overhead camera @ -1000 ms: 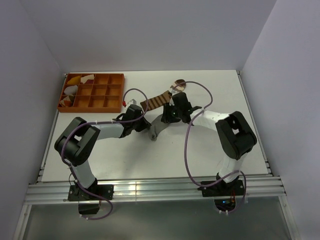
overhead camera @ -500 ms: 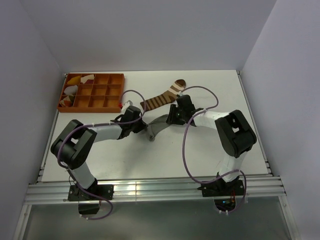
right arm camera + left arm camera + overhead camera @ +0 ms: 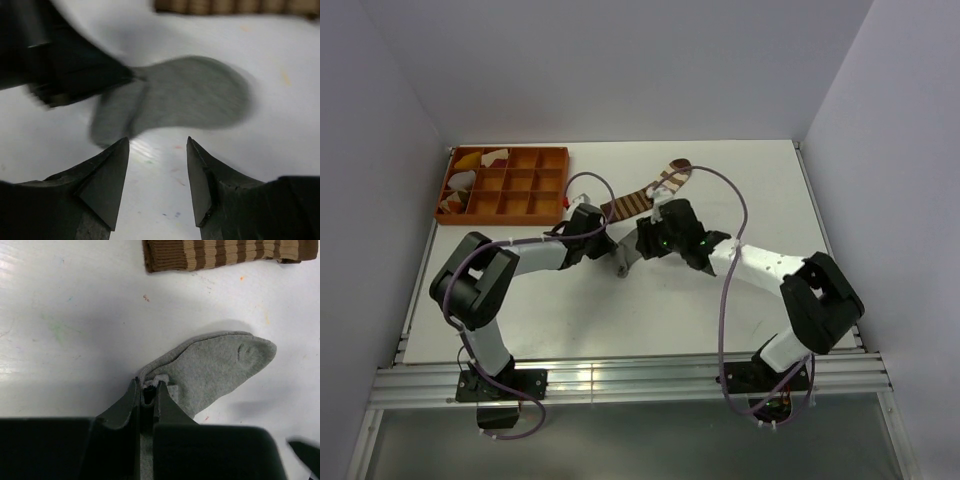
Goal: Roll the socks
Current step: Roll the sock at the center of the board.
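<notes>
The grey sock [image 3: 215, 367] lies flat on the white table, its toe pointing away from my left gripper [image 3: 148, 389], which is shut on the sock's folded edge. From above, that grey sock [image 3: 624, 266] sits between the two arms. My right gripper [image 3: 157, 145] hovers open just short of the grey sock [image 3: 190, 95], nothing between its fingers, facing the left gripper [image 3: 65, 70]. The brown sock with pale stripes [image 3: 642, 198] lies stretched out diagonally behind both grippers, apart from the grey one; it also shows at the brown sock [image 3: 225, 252] along the top edge of the left wrist view.
An orange compartment tray [image 3: 563, 152] stands at the back left, with yellow and white cloth pieces [image 3: 468, 172] in its left cells. Purple cables loop over both arms. Grey walls close in the table on three sides.
My right arm has risen a little beside the grey sock, and its jaws have spread wider. The left gripper keeps its hold and has barely moved.
</notes>
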`<state>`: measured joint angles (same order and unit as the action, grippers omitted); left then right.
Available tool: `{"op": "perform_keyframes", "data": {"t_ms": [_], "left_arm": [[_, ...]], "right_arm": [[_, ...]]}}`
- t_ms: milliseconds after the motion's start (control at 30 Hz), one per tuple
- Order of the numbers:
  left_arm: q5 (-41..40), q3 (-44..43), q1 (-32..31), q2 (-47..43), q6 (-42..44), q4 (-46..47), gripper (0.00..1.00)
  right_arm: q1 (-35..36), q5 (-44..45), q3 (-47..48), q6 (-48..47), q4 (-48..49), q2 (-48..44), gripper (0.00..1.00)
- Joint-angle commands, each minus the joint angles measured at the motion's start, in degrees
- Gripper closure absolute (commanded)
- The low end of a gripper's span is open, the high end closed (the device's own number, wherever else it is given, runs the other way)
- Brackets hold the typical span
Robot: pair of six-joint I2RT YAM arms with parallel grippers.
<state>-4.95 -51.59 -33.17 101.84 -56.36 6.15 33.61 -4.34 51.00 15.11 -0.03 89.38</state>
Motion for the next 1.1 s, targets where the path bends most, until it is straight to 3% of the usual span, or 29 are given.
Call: {"op": "perform_keyframes", "data": {"t_ms": [0,133,400,900,1067], "left_arm": [[1.1,-0.2,0.0,2.8,3.6,-6.1,1.00],[1.8,-1.0,0.0,3.3,4.2,-6.0,1.00],[3.7,-2.7,0.0,4.2,6.0,-8.9,1.00],[5.9,-4.3,0.0,5.4,7.5,-10.1,1.00],[6.4,-4.6,0.0,5.5,7.9,-10.4,1.00]], "right_arm": [[7.6,3.1,-2.8,-11.8,7.1,-3.8,0.42],[14.1,9.2,-5.8,-17.9,12.2,-4.5,0.35],[22.4,18.2,-5.8,-22.7,19.7,1.8,0.30],[29.1,28.6,-1.8,-30.0,22.7,12.7,0.30],[29.3,30.6,-1.1,-30.8,23.3,16.2,0.38]]}}
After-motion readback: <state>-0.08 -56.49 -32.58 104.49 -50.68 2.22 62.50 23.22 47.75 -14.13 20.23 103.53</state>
